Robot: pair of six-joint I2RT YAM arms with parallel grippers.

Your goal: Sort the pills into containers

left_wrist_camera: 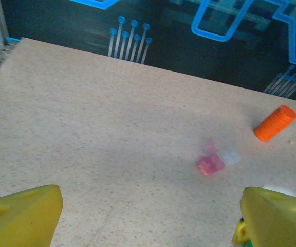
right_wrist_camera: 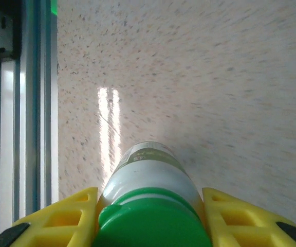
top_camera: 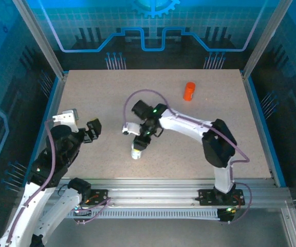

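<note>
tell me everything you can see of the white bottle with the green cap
The white bottle is a small, smooth, plastic-looking cylinder with a bright green cap, closed, and a greenish label band near its far end. It is near the table's middle, cap toward the right pincer, whose yellow fingers flank it closely; actual contact is unclear.

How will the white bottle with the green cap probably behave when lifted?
The white bottle looks rigid, so it should keep its shape if the right gripper squeezes it. Its smooth, round wall may slip or twist. Being small, it is probably light.
</note>
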